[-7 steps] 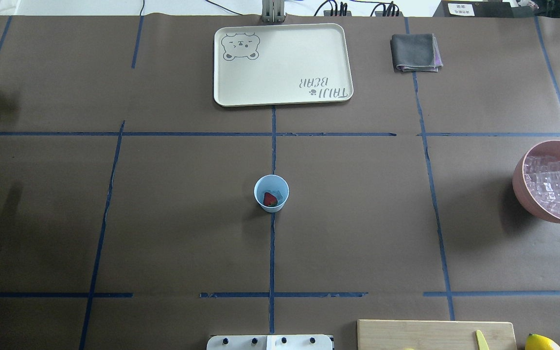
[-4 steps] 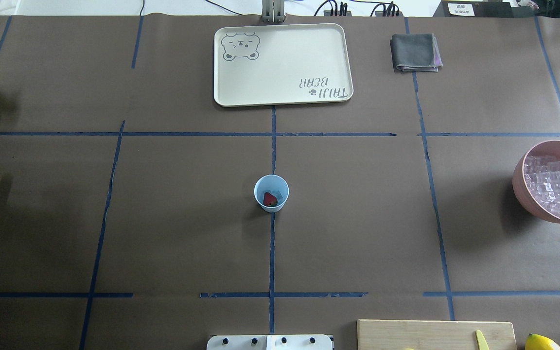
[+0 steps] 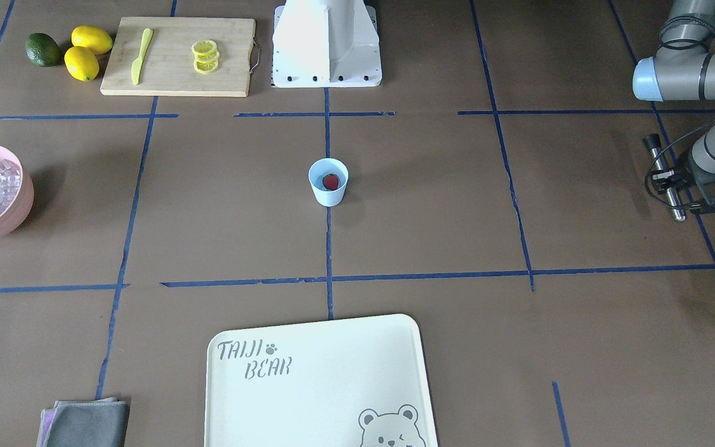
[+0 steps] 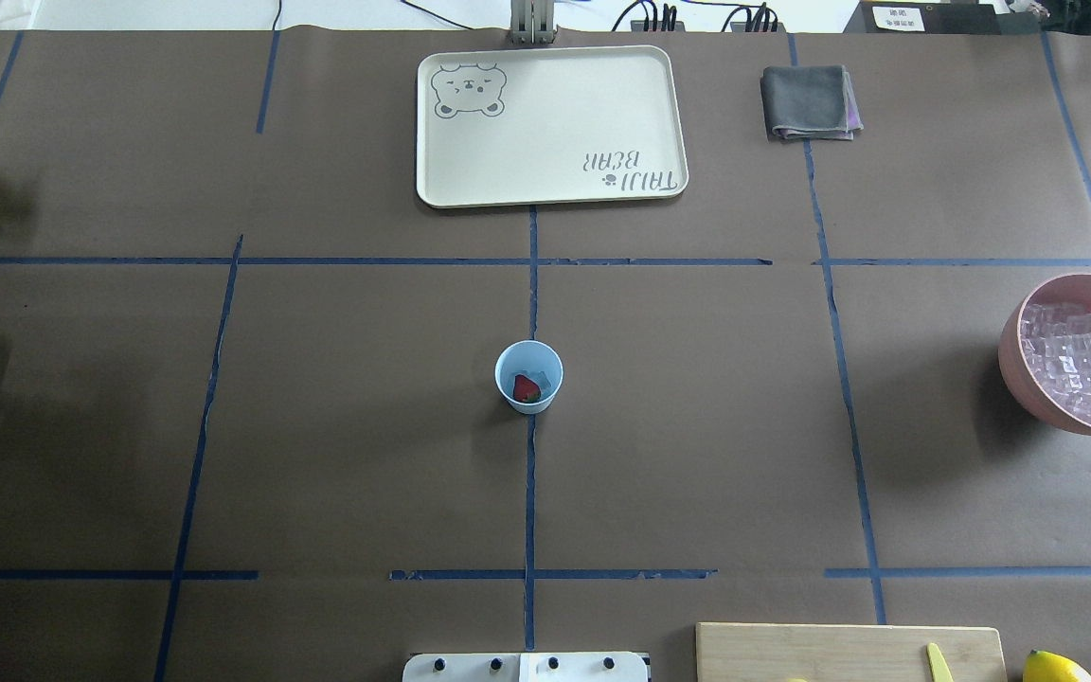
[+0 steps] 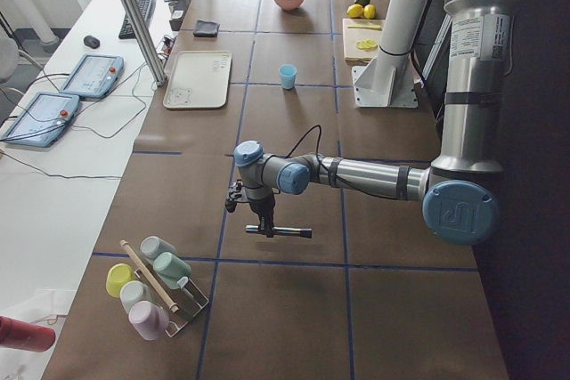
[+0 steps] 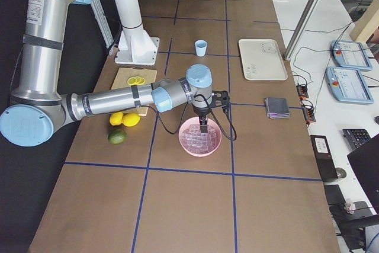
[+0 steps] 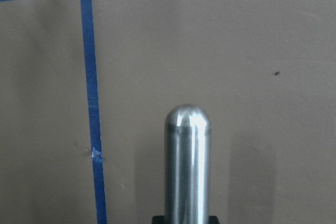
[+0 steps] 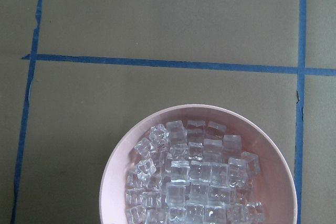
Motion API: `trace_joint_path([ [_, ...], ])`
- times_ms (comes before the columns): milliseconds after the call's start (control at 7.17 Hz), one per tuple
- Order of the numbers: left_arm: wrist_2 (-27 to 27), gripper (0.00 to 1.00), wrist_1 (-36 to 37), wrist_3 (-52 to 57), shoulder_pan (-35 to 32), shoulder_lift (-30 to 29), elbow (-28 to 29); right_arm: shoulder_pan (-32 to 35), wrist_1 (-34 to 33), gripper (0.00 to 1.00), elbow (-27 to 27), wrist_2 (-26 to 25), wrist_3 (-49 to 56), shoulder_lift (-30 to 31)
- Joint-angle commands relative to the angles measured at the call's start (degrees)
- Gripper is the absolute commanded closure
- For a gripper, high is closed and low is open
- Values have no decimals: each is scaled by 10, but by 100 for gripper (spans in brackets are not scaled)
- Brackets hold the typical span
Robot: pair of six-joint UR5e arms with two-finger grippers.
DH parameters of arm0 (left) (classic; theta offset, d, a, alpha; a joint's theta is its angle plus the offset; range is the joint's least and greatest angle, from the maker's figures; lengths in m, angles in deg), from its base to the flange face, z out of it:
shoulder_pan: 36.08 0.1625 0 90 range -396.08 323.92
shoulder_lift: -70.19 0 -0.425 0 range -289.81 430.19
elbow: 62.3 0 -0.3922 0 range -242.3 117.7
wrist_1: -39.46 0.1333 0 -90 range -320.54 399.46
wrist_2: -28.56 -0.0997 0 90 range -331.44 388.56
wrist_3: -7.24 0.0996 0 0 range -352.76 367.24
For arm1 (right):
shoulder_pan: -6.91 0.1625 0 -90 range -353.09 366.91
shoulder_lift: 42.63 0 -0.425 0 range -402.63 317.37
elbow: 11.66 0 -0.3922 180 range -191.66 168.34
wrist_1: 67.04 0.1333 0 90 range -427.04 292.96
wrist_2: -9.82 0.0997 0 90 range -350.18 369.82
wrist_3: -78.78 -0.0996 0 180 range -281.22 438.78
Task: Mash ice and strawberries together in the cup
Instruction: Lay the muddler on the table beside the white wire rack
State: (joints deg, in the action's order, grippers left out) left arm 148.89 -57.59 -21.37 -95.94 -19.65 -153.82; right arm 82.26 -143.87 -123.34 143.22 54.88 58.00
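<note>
The pale-blue cup stands upright at the table's centre on a blue tape line. Inside it lie a red strawberry and some ice. Far off at the table's left end, my left gripper is shut on a metal rod, held level above the table. My right gripper hangs over the pink bowl of ice cubes. I cannot tell whether it is open or shut.
A cream tray and a folded grey cloth lie at the far side. Near the robot base sit a cutting board with lemon slices and a yellow knife, two lemons and an avocado. A cup rack stands at the left end.
At the overhead view's left edge, my left wrist and its cable have shifted slightly. The cup, bowl and everything else stay as they were.
</note>
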Motion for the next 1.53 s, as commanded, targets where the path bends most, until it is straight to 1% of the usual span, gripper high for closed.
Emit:
trace_joint_path([
  [0,0,83,-1,2,14,-2,8,0,-1,0,1,0,0,0],
  [140,0,73,0,3,15,-2,13,1,-1,0,0,-1,0,0],
  [279,0,57,-2,2,15,-2,19,1,-1,0,0,-1,0,0],
  [419,1,1,-2,-3,15,-2,14,1,-1,0,0,0,0,0],
  [558,1,0,-2,-2,15,-2,13,0,-1,0,-1,0,0,0],
  [698,2,0,-2,-2,14,-2,-2,1,-1,0,-1,0,0,0],
  [837,2,0,0,0,11,6,-49,2,-5,0,-1,1,1,-2],
  [977,5,0,10,2,4,13,-110,2,-7,0,1,2,2,-1],
  [1116,50,0,41,9,-16,27,-177,6,-9,0,8,3,12,2],
  [1256,88,0,109,81,-76,31,-232,17,-41,0,14,3,57,1],
  [1395,116,0,181,186,-120,32,-257,46,-111,0,14,3,139,-6],
])
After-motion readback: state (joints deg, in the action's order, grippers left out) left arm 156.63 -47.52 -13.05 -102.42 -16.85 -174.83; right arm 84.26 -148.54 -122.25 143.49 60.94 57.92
